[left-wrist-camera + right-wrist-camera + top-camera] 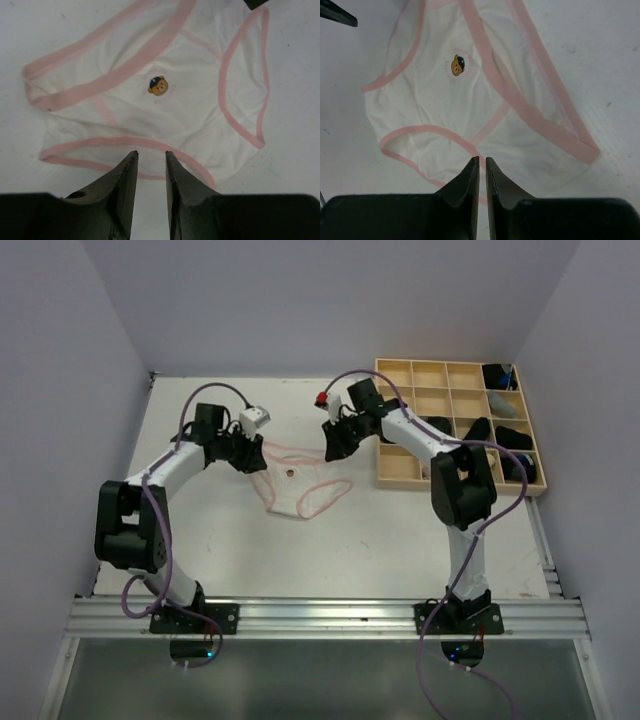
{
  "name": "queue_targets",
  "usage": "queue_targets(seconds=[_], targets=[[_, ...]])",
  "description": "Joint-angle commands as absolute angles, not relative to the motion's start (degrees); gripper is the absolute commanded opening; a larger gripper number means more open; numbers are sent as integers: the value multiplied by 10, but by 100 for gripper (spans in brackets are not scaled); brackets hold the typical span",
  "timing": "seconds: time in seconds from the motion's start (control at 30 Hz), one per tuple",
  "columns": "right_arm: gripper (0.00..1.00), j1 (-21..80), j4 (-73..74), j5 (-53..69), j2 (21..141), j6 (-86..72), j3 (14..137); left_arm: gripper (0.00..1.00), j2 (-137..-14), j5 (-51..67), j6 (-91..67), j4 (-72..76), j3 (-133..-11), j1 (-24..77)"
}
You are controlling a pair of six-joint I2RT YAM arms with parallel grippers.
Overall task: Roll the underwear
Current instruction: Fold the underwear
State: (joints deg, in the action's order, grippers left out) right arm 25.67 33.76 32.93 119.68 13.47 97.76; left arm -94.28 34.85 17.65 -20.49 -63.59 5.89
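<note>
A whitish underwear [300, 486] with pink edging and a small bear print lies flat on the white table between my two grippers. In the left wrist view the underwear [165, 110] spreads out just past my left gripper [151, 155], which hangs open over its near leg hem with nothing between the fingers. My right gripper [482, 160] hovers over the opposite edge of the underwear [470, 110], its jaws apart by only a narrow slit and empty. From above, the left gripper [258, 462] and right gripper [335, 448] flank the waistband.
A pale wooden grid tray [400, 468] stands at the back right, with black underwear rolls [513, 436] in its right-hand compartments. White walls close in the table on the left, the back and the right. An aluminium rail [320, 615] runs along the near edge.
</note>
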Motion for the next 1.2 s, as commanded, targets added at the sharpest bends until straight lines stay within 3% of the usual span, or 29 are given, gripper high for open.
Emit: queue_targets(seconds=[0.0,0.2,0.47,0.6,0.73,0.8,0.83,0.87,0.93,1.0,1.07,1.1,1.17], targets=[[13,265,370,338,1252,130,966,31,-938,341,214,-208,-597,69],[4,274,410,320,1276,145,945,27,-959,334,171,-215,-584,66],[1,359,462,363,1187,224,842,29,-925,414,124,-231,-573,0],[14,376,476,438,1113,256,815,30,-924,421,112,-224,-577,-42],[22,337,431,434,1061,226,843,30,-936,438,84,-208,-581,-42],[25,310,382,421,1071,167,886,35,-947,446,48,-175,-583,-41],[26,303,364,390,1085,145,906,47,-947,442,26,-157,-580,-41],[26,296,362,383,1099,128,928,51,-946,439,20,-136,-576,-40],[26,280,367,381,1164,59,1004,58,-947,430,11,-85,-577,-32],[26,270,375,414,1210,5,1064,59,-955,457,-20,-31,-582,-20],[27,264,320,440,1243,-90,1066,42,-998,557,-79,-10,-592,-21],[32,265,291,442,1241,-110,1039,35,-1014,585,-102,30,-599,-19],[38,270,242,447,1243,-164,1020,31,-1035,612,-153,56,-592,-6]])
